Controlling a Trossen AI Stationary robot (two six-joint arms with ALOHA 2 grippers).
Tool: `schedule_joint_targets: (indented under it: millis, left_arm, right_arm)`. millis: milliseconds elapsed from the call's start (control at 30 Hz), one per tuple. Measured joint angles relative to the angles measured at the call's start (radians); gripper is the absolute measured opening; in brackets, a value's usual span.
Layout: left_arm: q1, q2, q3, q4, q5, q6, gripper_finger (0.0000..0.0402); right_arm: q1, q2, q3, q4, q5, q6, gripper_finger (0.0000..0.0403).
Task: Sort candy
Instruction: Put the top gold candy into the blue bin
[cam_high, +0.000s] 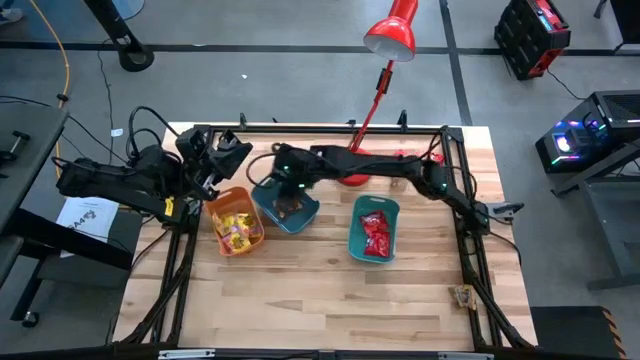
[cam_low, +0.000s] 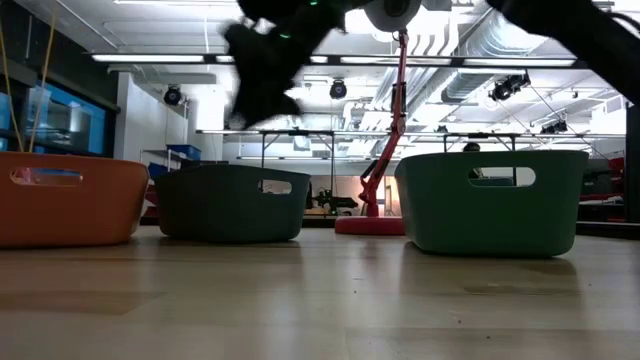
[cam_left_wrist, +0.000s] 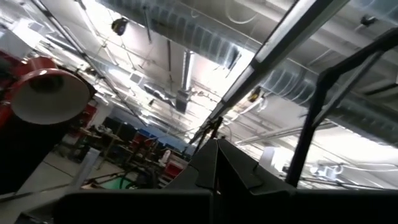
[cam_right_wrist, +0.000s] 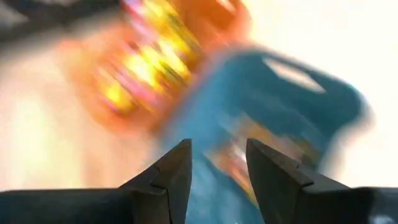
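Three bins stand in a row in the high view. The orange bin (cam_high: 222, 196) holds yellow candy (cam_high: 236, 230). The middle teal bin (cam_high: 310, 208) holds brown-orange candy (cam_high: 291, 207), and the right teal bin (cam_high: 354, 232) holds red candy (cam_high: 375, 235). My right gripper (cam_high: 285, 185) hangs over the middle teal bin, open and empty. In its wrist view the right gripper (cam_right_wrist: 217, 149) looks down on the brown-orange candy (cam_right_wrist: 233, 158) and the yellow candy (cam_right_wrist: 146, 68). My left gripper (cam_high: 228, 143) waits behind the orange bin, shut and tipped up toward the ceiling (cam_left_wrist: 217, 149).
A red desk lamp stands with its base (cam_high: 352, 178) behind the bins and its head (cam_high: 392, 35) beyond the far edge. A small brownish thing (cam_high: 463, 295) lies at the table's right edge. Bare wood (cam_high: 300, 300) spreads in front of the bins.
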Motion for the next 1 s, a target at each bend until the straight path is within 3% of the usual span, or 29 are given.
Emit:
schedule_joint_targets:
  millis: [167, 300, 500, 600, 767, 1000]
  left_arm:
    - [-0.001, -0.011, 0.000, -0.013, 0.017, 0.006, 0.0000]
    - [0.000, -0.011, 0.000, -0.020, 0.017, 0.007, 0.0000]
    - [0.000, -0.011, 0.000, -0.048, 0.016, 0.008, 0.0000]
    - [0.002, -0.011, 0.000, -0.052, 0.014, 0.008, 0.0000]
    - [0.003, -0.010, 0.000, -0.061, 0.013, 0.008, 0.0000]
    - [0.003, -0.010, 0.000, -0.087, 0.005, 0.001, 0.0000]
  right_arm:
    - [-0.037, -0.170, -0.192, -0.120, 0.146, -0.039, 0.0146]
    - [-0.072, -0.377, -0.487, -0.066, 0.234, 0.023, 0.0146]
    - [-0.145, -0.717, -1.010, 0.009, 0.331, 0.334, 0.0146]
    - [-0.178, -0.826, -1.219, 0.027, 0.357, 0.507, 0.0146]
    - [-0.245, -0.872, -1.421, 0.108, 0.396, 0.681, 0.0146]
    - [-0.324, -0.850, -1.521, 0.281, 0.481, 0.835, 0.0146]
